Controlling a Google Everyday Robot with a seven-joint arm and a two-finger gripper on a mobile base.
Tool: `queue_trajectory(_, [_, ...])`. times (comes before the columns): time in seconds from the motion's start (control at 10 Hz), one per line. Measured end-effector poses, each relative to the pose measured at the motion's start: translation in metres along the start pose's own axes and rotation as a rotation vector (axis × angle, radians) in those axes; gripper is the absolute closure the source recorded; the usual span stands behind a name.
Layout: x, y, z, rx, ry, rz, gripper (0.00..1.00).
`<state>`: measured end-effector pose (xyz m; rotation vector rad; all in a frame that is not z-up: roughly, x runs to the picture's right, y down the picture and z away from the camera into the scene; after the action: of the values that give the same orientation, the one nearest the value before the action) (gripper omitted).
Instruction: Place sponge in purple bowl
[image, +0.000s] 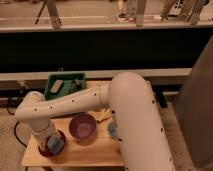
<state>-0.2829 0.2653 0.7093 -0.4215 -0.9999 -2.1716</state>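
The purple bowl (82, 126) stands upright in the middle of the small wooden table (95, 152). It looks empty. My gripper (51, 142) is at the end of the white arm, down at the table's left front, inside or just over the red-brown bowl (44, 150). A light-blue block, the sponge (55, 145), shows at the gripper's tip over that bowl. The gripper sits to the left of the purple bowl, close to its rim. The arm hides part of the red-brown bowl.
A green tray (67, 80) with a grey block (56, 86) stands at the table's back left. A small blue cup (112, 131) sits right of the purple bowl, partly behind the arm. A yellow item (104, 116) lies behind it. A dark ledge runs behind the table.
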Motion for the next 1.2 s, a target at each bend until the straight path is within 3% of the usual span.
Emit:
queue_trajectory(0.3, [0.000, 0.008, 0.006, -0.031, -0.003, 0.009, 0.35])
queue_trajectory(0.4, [0.001, 0.009, 0.008, -0.038, -0.003, 0.010, 0.41])
queue_trajectory(0.8, [0.002, 0.013, 0.014, -0.048, -0.001, 0.008, 0.82])
queue_trajectory(1.2, [0.001, 0.017, 0.010, -0.042, 0.024, 0.011, 0.98])
